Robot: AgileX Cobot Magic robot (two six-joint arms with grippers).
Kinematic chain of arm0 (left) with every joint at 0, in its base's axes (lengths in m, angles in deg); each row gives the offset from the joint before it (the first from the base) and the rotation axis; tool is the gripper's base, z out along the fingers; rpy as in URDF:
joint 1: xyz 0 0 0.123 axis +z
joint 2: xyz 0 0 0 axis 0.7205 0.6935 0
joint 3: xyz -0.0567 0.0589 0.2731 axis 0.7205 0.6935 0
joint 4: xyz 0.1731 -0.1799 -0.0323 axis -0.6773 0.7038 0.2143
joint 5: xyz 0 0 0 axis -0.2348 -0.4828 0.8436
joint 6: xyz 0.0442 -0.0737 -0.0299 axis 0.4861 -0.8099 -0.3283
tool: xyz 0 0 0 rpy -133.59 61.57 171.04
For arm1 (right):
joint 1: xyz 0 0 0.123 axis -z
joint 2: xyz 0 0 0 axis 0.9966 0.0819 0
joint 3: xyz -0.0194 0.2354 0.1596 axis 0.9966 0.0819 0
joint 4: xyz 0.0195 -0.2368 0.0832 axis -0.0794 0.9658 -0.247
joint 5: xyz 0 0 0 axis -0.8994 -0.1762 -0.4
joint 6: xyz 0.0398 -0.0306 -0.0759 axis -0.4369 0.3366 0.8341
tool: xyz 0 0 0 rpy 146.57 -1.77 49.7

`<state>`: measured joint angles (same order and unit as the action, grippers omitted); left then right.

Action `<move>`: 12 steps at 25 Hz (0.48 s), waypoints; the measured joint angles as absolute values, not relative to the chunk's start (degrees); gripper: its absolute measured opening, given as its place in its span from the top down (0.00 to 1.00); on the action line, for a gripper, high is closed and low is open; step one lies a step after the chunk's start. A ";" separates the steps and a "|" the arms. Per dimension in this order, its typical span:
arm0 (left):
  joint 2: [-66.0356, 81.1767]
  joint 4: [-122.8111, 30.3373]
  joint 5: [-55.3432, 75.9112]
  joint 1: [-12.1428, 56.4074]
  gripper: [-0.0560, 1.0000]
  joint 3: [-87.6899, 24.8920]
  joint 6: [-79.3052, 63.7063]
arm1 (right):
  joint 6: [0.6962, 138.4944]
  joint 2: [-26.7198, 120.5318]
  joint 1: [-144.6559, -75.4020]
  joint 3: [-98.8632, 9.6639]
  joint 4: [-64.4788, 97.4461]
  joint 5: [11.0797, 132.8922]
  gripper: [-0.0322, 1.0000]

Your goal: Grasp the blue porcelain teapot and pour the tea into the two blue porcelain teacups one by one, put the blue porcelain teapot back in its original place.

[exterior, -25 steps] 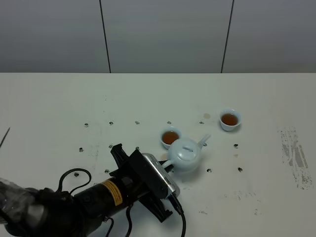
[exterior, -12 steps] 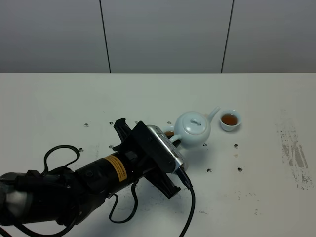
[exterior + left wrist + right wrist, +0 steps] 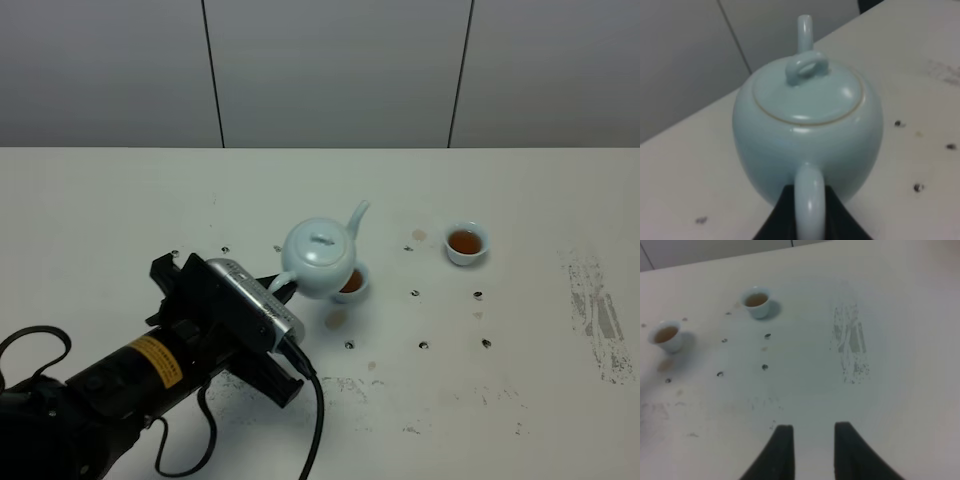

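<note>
The left gripper (image 3: 807,210) is pinching the loop handle of the blue porcelain teapot (image 3: 318,258), holding it upright and clear of the white table (image 3: 540,200), partly in front of the nearer teacup (image 3: 352,284). The farther teacup (image 3: 466,242) is standing well apart toward the right. Both cups are showing amber tea, so the return step appears to be in hand. To do it well, the pot should be kept level, carried away from the nearer cup, lowered flat onto bare table, and only then released. The pot is round, smooth and glossy, with a curved spout and ringed lid knob. The right gripper (image 3: 811,437) is holding nothing, its jaws drawn in with only a narrow gap showing.
</note>
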<state>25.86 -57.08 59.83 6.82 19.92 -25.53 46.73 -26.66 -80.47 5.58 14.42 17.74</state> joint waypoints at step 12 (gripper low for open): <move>25.48 -48.22 59.84 7.59 0.85 28.29 -17.61 | 46.73 -26.66 -80.47 5.58 14.42 17.74 0.76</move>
